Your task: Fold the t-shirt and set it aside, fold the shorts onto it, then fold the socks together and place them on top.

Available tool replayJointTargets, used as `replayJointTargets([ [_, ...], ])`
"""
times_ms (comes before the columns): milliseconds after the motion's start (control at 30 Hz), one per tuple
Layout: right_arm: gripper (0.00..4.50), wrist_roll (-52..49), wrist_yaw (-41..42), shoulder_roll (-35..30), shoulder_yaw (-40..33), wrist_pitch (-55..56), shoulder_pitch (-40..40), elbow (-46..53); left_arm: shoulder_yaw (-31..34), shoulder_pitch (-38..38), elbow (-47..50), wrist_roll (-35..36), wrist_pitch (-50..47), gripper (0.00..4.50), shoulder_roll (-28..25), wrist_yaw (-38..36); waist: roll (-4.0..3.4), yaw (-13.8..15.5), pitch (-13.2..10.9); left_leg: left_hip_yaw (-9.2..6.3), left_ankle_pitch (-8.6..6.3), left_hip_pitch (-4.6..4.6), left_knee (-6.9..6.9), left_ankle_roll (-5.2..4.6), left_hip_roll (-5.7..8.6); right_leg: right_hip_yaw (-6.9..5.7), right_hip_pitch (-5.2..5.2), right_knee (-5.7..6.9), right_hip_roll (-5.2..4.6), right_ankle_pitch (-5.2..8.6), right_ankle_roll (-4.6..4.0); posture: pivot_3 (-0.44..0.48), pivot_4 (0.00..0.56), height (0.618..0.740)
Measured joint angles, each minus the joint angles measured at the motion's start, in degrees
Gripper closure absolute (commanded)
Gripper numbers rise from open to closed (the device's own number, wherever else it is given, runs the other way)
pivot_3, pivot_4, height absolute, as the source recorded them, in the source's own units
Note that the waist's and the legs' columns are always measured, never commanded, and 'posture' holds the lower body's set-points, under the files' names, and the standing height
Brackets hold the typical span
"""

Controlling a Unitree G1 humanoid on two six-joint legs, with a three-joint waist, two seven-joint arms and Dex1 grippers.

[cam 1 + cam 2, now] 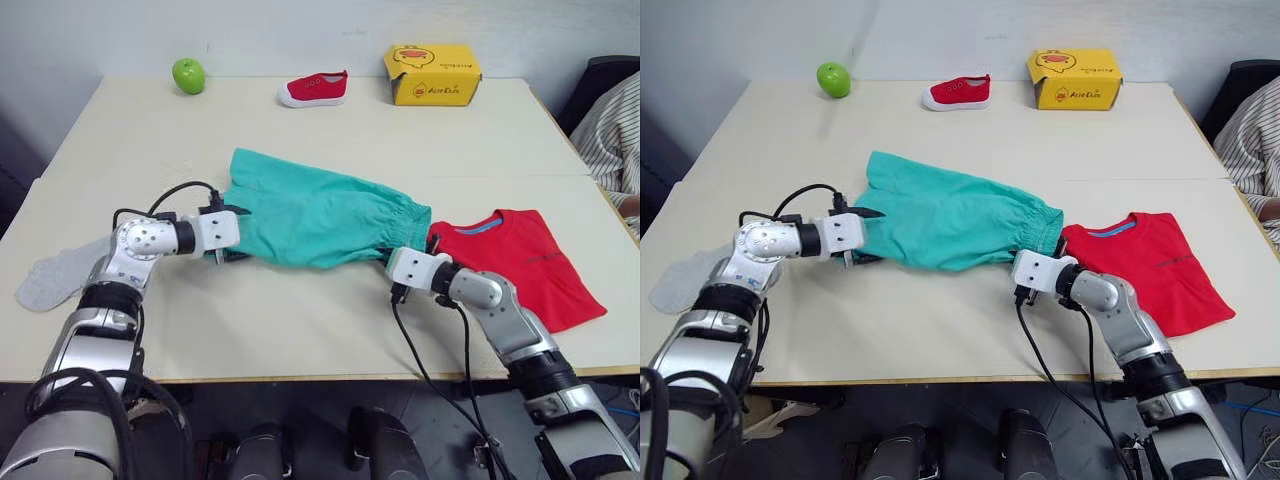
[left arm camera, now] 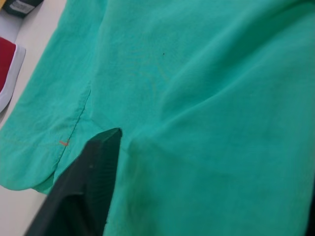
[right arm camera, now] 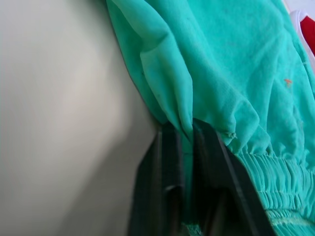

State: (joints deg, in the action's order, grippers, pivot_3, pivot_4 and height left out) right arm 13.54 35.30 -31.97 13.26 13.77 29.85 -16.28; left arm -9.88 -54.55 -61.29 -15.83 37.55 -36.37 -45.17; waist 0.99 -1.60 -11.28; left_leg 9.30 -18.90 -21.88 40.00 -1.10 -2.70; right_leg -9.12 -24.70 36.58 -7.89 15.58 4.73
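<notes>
The teal shorts [image 1: 320, 215] lie spread across the middle of the table [image 1: 300, 330]. Their waistband end touches the red t-shirt [image 1: 520, 265], which lies folded flat at the right. My right gripper [image 3: 186, 142] is shut on a fold of the shorts beside the gathered waistband, at their near right corner [image 1: 395, 258]. At the shorts' near left edge my left gripper [image 1: 868, 236] stands open, with the cloth lying between its fingers [image 2: 93, 177]. A light grey sock [image 1: 50, 282] lies flat at the far left, partly behind my left arm.
Along the far edge stand a green apple [image 1: 188, 75], a small red shoe [image 1: 315, 89] and a yellow box [image 1: 432, 74]. A person's striped sleeve [image 1: 615, 130] shows past the table's right edge. Bare tabletop runs along the near edge between my arms.
</notes>
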Motion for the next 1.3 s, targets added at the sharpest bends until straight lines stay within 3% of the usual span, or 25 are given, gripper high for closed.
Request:
replayJointTargets([
  [133, 4.5, 0.0, 0.8, -0.1, 0.1, 3.7, 2.4, -3.9, -1.1, -1.3, -3.8, -0.6, 0.1, 2.95, 0.2, 1.1, 0.0, -0.2, 0.0, -0.01, 0.0, 0.32, -0.17, 0.0, -0.02, 0.11, 0.17, -0.02, 0.01, 0.01, -0.01, 0.0, 0.15, 0.74],
  [267, 4.5, -0.2, 2.8, -1.4, 0.2, 8.1, 4.8, -8.3, 1.1, 2.0, 0.4, 5.0, -4.2, 4.32, -0.3, -7.5, 0.0, -0.4, 0.0, 0.02, 0.0, 0.39, -0.28, 0.01, -0.06, 0.21, 0.13, -0.03, 0.03, 0.02, -0.03, 0.0, 0.15, 0.74],
  [300, 4.5, -0.8, 4.0, -1.9, 0.1, 10.1, 5.3, -9.6, 2.1, 5.4, 5.7, 7.8, -5.7, 4.43, -1.4, -11.1, 0.0, -0.7, 0.0, -0.03, -0.01, 0.41, -0.36, 0.02, -0.08, 0.21, 0.11, -0.07, 0.03, 0.03, -0.05, 0.0, 0.15, 0.74],
  [433, 4.5, -3.8, 8.3, -3.2, 0.1, 15.7, 5.6, -11.9, 4.1, 16.4, 23.1, 14.3, -12.5, 4.43, -5.2, -17.4, -0.02, -1.4, 0.0, -0.17, -0.02, 0.44, -0.58, 0.04, -0.12, 0.19, 0.1, -0.18, 0.01, 0.05, -0.06, 0.0, 0.15, 0.74],
  [533, 4.5, -9.7, 14.1, -4.9, -0.2, 20.2, 3.0, -11.4, 6.7, 28.9, 39.4, 18.8, -17.9, 4.43, -9.4, -18.9, -0.02, -1.6, 0.0, -0.18, -0.02, 0.55, -0.77, 0.04, -0.24, 0.22, 0.16, -0.3, -0.04, 0.04, -0.06, 0.0, 0.15, 0.74],
  [733, 4.5, -17.0, 21.4, -8.2, -0.4, 23.5, -6.7, -4.5, 13.8, 49.5, 63.5, 23.0, -27.7, 4.43, -12.0, -14.3, -0.03, -0.7, 0.0, -0.22, -0.01, 0.6, -0.76, -0.03, -0.15, 0.21, 0.27, -0.39, -0.26, 0.03, -0.04, 0.0, 0.15, 0.74],
  [900, 4.5, -19.3, 21.6, -9.4, -0.8, 22.0, -12.1, 0.0, 17.0, 59.6, 73.1, 24.4, -34.3, 4.43, -10.7, -9.3, -0.03, 0.1, 0.0, -0.24, -0.01, 0.65, -0.76, -0.06, -0.13, 0.2, 0.28, -0.58, -0.33, 0.04, -0.05, 0.0, 0.15, 0.74],
  [933, 4.5, -20.4, 21.9, -9.4, -1.3, 21.1, -13.0, 0.9, 18.0, 60.7, 74.4, 25.2, -35.6, 4.23, -9.9, -8.5, -0.03, 0.1, 0.0, -0.25, -0.01, 0.65, -0.76, -0.06, -0.13, 0.19, 0.28, -0.58, -0.34, 0.04, -0.05, 0.0, 0.15, 0.74],
  [1033, 3.71, -24.3, 23.0, -9.8, -2.8, 17.7, -15.4, 3.0, 20.2, 62.8, 77.3, 27.9, -40.0, 3.57, -8.9, -6.8, -0.03, 0.1, 0.0, -0.28, -0.01, 0.64, -0.76, -0.06, -0.12, 0.19, 0.29, -0.59, -0.39, 0.04, -0.05, 0.0, 0.15, 0.74],
  [1167, 2.35, -30.4, 25.4, -11.1, -5.6, 11.8, -19.7, 9.0, 26.1, 66.9, 80.2, 35.8, -45.3, 2.28, -11.0, -10.6, -0.03, 0.1, 0.0, -0.3, -0.02, 0.6, -0.78, -0.05, -0.15, 0.14, 0.27, -0.62, -0.46, 0.06, -0.1, 0.0, 0.15, 0.74],
  [1300, 2.53, -45.9, 26.1, -16.3, -11.3, -6.5, -26.9, 23.8, 37.3, 71.9, 83.1, 54.9, -59.9, 2.26, -17.3, -20.5, -0.06, 0.2, 0.0, -0.43, -0.05, 0.6, -0.78, -0.04, -0.21, 0.21, 0.31, -0.62, -0.56, 0.11, -0.17, 0.0, 0.15, 0.74],
])
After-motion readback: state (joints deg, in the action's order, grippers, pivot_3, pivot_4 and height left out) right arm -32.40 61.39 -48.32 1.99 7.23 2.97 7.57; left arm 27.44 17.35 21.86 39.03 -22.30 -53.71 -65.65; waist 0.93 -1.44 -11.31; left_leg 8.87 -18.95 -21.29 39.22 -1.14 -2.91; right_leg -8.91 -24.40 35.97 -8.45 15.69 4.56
